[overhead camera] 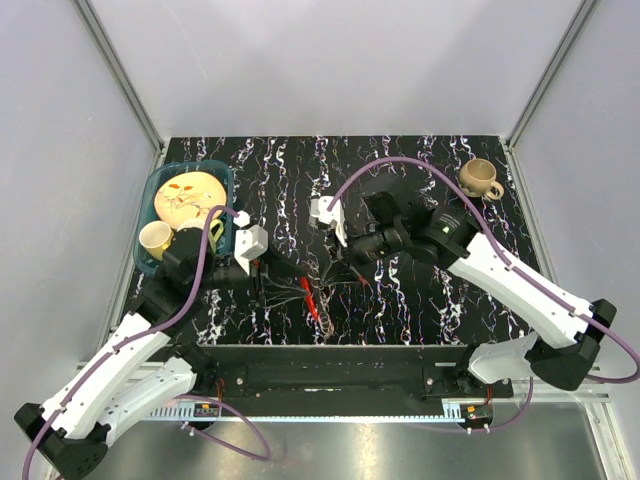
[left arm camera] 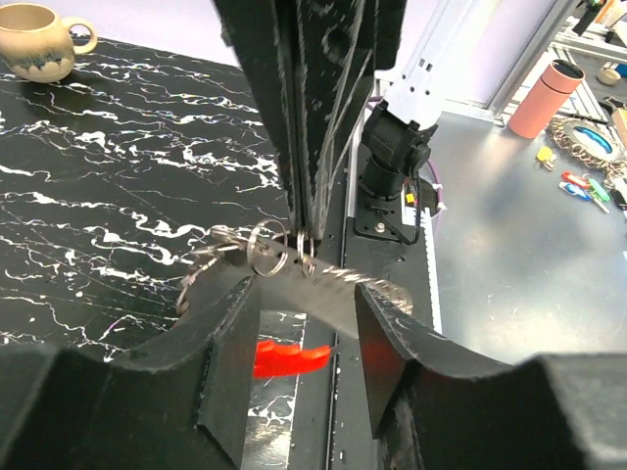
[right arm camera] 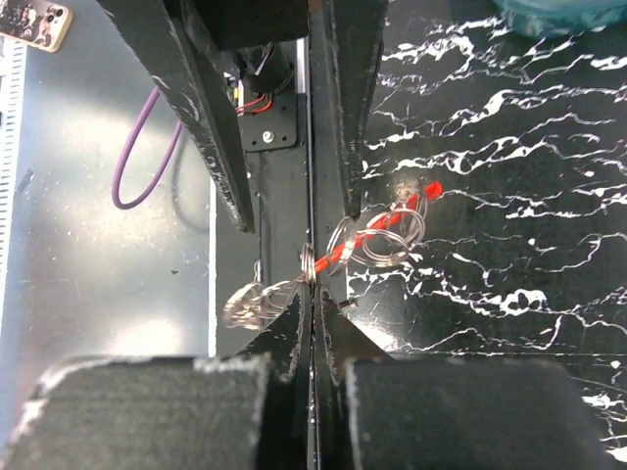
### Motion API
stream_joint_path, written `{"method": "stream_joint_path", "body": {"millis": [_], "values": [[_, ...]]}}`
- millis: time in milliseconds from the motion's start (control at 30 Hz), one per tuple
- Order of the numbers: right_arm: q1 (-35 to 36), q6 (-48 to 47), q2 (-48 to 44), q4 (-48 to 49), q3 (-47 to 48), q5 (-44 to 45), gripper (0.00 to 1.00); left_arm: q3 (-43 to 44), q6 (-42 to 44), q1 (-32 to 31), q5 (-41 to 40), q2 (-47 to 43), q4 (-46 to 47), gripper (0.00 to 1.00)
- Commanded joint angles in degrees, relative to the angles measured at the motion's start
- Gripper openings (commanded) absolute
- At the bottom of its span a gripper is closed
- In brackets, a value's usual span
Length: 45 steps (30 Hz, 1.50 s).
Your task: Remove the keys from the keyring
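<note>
Step in hand: the split, not yet made.
- Your right gripper (right arm camera: 312, 294) is pinched tight on the thin silvery metal keyring (right arm camera: 309, 262), between the two arms and near the table's front edge.
- Your left gripper (left arm camera: 306, 315) has its fingers part open, straddling the small flat silvery-grey keys (left arm camera: 367, 286) and gripping nothing.
- The keys show blurred; probably swinging, hard to say.
- The bright red curved piece (left arm camera: 289, 357) sits just below the bunch.

Next move, as I judge it: close left on one key and walk it round the coil while right holds firm.

Surface: black white-veined tabletop (overhead camera: 420, 300), likely slick. Beige ceramic mug (overhead camera: 480, 178) far right, teal plastic bin (overhead camera: 228, 190) far left, plain pale walls (overhead camera: 330, 60).
</note>
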Motion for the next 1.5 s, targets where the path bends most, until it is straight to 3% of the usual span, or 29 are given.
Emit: {"method": "stream_joint_path", "body": {"millis": [0, 367, 1000, 1467], "values": [[0.31, -0.24, 1.66, -1.87, 3.70, -2.64, 0.00, 2.93, -1.53, -0.07, 3.86, -0.01, 0.85, 0.45], [0.22, 1.16, 2.46, 0.94, 2.65, -3.61, 0.00, 2.14, -2.15, -0.07, 4.03, -0.89, 1.82, 0.39], [0.22, 2.04, 2.81, 2.79, 1.07, -3.53, 0.00, 1.35, -4.70, -0.07, 4.38, 0.60, 8.85, 0.43], [0.22, 2.66, 1.93, 4.63, 0.27, -3.61, 0.00, 0.82, -4.70, -0.07, 5.97, 2.53, 7.36, 0.43]]}}
